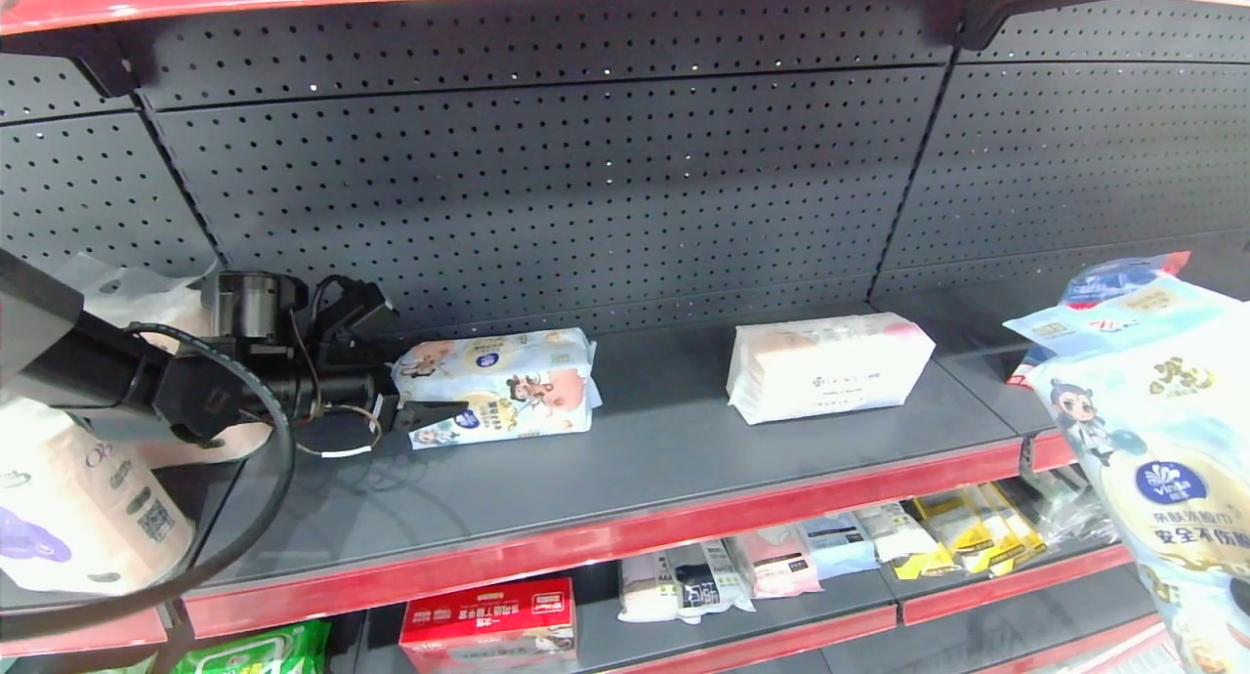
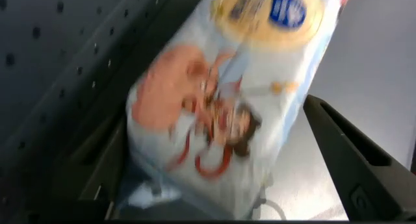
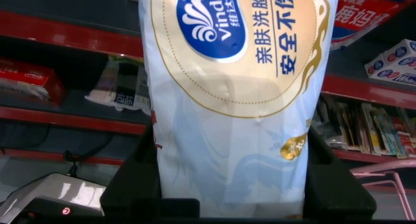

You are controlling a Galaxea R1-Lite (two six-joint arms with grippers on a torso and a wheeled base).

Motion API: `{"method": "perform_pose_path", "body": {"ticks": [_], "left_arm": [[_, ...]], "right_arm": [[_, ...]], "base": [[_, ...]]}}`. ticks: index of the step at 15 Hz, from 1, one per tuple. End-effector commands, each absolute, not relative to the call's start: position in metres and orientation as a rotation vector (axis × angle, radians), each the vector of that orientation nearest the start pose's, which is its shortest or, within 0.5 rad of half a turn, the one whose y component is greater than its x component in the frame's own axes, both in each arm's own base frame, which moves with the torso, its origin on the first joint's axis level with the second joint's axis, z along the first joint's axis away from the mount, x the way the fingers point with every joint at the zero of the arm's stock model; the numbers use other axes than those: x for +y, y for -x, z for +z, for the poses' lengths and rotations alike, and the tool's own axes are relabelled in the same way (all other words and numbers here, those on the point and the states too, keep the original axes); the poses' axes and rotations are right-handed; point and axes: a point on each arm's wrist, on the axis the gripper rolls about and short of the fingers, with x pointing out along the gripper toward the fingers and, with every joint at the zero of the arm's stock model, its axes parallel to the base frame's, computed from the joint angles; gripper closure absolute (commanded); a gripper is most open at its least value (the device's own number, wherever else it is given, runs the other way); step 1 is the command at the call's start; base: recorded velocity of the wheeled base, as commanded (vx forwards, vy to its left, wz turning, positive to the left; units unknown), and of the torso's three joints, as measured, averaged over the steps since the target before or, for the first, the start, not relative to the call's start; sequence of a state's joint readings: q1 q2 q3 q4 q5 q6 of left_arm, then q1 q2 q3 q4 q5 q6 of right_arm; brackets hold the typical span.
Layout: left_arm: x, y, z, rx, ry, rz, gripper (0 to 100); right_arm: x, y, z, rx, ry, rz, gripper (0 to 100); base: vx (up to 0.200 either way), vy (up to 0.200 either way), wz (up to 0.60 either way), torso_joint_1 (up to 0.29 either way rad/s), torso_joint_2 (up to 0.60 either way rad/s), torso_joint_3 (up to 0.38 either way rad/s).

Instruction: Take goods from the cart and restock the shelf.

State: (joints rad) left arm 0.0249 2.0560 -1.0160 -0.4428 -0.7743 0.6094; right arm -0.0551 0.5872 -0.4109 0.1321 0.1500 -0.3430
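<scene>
Blue-and-white tissue bag (image 3: 227,55) sits clamped in the right gripper's (image 3: 234,143) jaws. Left gripper (image 1: 405,389) meets the cartoon tissue pack (image 1: 508,381) near the shelf's (image 1: 635,459) back edge; jaws open.

Tissue bag (image 3: 234,87): round blue logo, Chinese lettering. Roll pack (image 1: 78,518): QR code. Red box (image 1: 488,625): white lettering, illegible.
</scene>
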Motion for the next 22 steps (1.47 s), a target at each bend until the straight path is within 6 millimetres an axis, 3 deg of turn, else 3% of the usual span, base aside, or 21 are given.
{"method": "perform_pose_path", "body": {"ticks": [1, 11, 12, 18, 22], "left_arm": [[-0.011, -0.375, 0.101, 0.307, -0.332, -0.879, 0], [-0.012, -0.387, 0.096, 0.296, -0.332, -0.888, 0], [-0.012, -0.388, 0.094, 0.3, -0.332, -0.89, 100], [-0.012, -0.387, 0.089, 0.308, -0.344, -0.894, 100], [-0.012, -0.372, 0.09, 0.298, -0.36, -0.931, 100]], "right_arm": [[0.002, -0.034, 0.179, 0.29, 0.309, 0.147, 100], [0.001, -0.034, 0.179, 0.293, 0.311, 0.147, 100], [0.001, -0.034, 0.179, 0.293, 0.313, 0.148, 100], [0.001, -0.034, 0.178, 0.296, 0.311, 0.148, 100], [0.001, -0.035, 0.177, 0.302, 0.312, 0.149, 100]], "base": [[0.0, 0.0, 0.0, 0.0, 0.0, 0.0], [0.0, 0.0, 0.0, 0.0, 0.0, 0.0], [0.0, 0.0, 0.0, 0.0, 0.0, 0.0], [0.0, 0.0, 0.0, 0.0, 0.0, 0.0], [0.0, 0.0, 0.0, 0.0, 0.0, 0.0]]}}
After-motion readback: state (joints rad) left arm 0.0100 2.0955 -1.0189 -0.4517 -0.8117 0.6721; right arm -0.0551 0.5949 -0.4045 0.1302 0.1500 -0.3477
